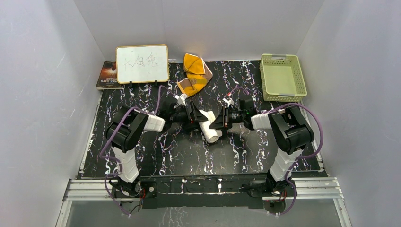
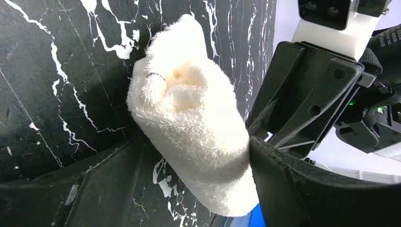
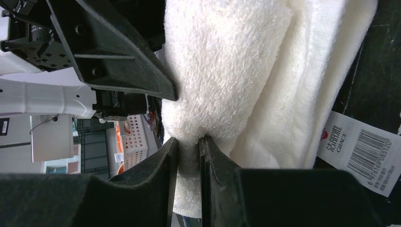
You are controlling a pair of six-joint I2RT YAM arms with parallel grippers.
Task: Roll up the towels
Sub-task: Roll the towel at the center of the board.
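Top external shows the black marbled table [image 1: 142, 156] with the cream towel [image 1: 209, 126] lying near its middle, rolled into a short cylinder. Everything else is placed from that roll. The left arm [image 1: 127, 130] reaches in from its left and the right arm [image 1: 291, 130] from its right. The green basket [image 1: 279, 58] sits far behind and to the right of the roll. The white board [image 1: 142, 64] stands behind and to its left. The orange towel [image 1: 195, 71] lies crumpled just behind it.

The left gripper [image 2: 194, 142] straddles the roll [image 2: 189, 94] with its fingers spread wide and released; one finger rests against the roll's side. The right gripper [image 3: 188, 142] is clenched on a fold of the terry cloth [image 3: 227, 71] at the roll's end. A barcode label [image 3: 359, 156] lies just beside the cloth.
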